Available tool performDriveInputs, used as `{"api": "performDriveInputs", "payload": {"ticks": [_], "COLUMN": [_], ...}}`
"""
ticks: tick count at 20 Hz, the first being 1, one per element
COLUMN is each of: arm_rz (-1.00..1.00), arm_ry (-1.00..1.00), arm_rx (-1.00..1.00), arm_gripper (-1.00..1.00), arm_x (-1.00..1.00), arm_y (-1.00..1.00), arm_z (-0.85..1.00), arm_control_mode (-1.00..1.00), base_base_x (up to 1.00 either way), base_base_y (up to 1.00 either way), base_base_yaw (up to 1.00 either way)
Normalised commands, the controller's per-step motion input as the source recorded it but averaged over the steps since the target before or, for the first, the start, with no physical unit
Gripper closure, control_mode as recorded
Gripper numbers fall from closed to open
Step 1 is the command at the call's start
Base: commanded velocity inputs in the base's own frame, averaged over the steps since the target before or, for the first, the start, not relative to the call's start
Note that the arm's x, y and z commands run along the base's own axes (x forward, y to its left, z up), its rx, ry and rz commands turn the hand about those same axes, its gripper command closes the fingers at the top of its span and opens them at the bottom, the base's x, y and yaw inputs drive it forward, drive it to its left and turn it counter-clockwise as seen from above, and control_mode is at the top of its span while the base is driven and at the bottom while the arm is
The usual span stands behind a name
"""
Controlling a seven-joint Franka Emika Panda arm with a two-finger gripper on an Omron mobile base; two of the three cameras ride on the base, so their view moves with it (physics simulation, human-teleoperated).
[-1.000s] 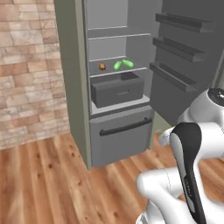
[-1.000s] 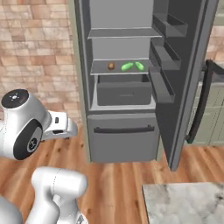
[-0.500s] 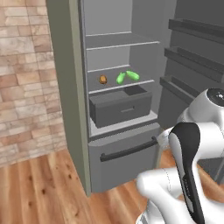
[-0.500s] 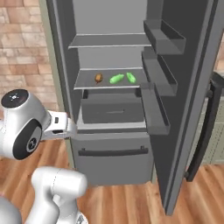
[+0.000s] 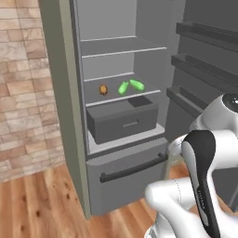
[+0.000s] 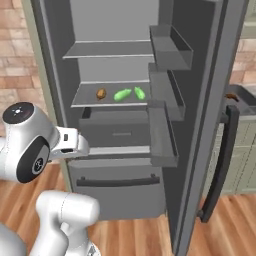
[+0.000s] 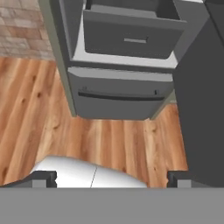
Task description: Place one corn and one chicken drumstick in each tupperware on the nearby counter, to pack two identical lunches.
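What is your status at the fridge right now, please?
Gripper open, empty, aimed at floor before the fridge. Two corn and one chicken drumstick on middle shelf, untouched. Door open, nothing blocking the shelf.

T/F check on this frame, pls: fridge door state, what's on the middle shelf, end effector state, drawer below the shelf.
1. The fridge door is open. True.
2. Three corn cobs lie on the middle shelf. False: two green corn cobs lie there, with one chicken drumstick to their left.
3. The end effector is shut on a drumstick. False: its fingertips stand wide apart and hold nothing.
4. The drawer under that shelf is pushed in. True.
5. The floor in front of the fridge is tiled white. False: it is wood floor.
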Motion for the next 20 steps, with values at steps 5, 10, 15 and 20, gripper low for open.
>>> {"api": "performDriveInputs", "payload": {"ticks": [5,10,15,20], "arm_rz": [0.00,0.00,0.00,0.00], "arm_ry": [0.00,0.00,0.00,0.00], "arm_rx": [0.00,0.00,0.00,0.00], "arm_gripper": [-1.00,-1.00,-1.00,-1.00], "arm_x": [0.00,0.00,0.00,0.00], "arm_y": [0.00,0.00,0.00,0.00], "arm_z": [0.00,0.00,0.00,0.00], "arm_control_mode": [1.00,1.00,1.00,1.00], "base_base_x": [0.85,0.61,0.49,0.47], "base_base_y": [0.04,-0.01,-0.07,-0.13], "base_base_yaw": [0.00,0.00,0.00,0.00]}}
